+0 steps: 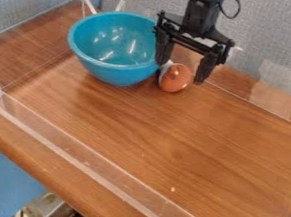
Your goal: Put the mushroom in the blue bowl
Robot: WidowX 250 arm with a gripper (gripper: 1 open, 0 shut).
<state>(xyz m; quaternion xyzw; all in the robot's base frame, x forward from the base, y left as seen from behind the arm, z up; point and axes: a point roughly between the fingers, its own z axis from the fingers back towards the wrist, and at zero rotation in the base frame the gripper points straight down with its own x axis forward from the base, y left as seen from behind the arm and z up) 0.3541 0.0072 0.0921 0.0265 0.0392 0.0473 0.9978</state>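
The blue bowl stands at the back left of the wooden table, turquoise and glossy inside. The mushroom, orange-brown cap facing the front, rests on the table just right of the bowl. My black gripper points down directly over the mushroom, open, with one finger to its left by the bowl's rim and the other finger to its right. The fingers straddle the mushroom's top without closing on it.
Clear acrylic walls border the wooden table at the front, left and right. A blue-grey wall rises behind the bowl and arm.
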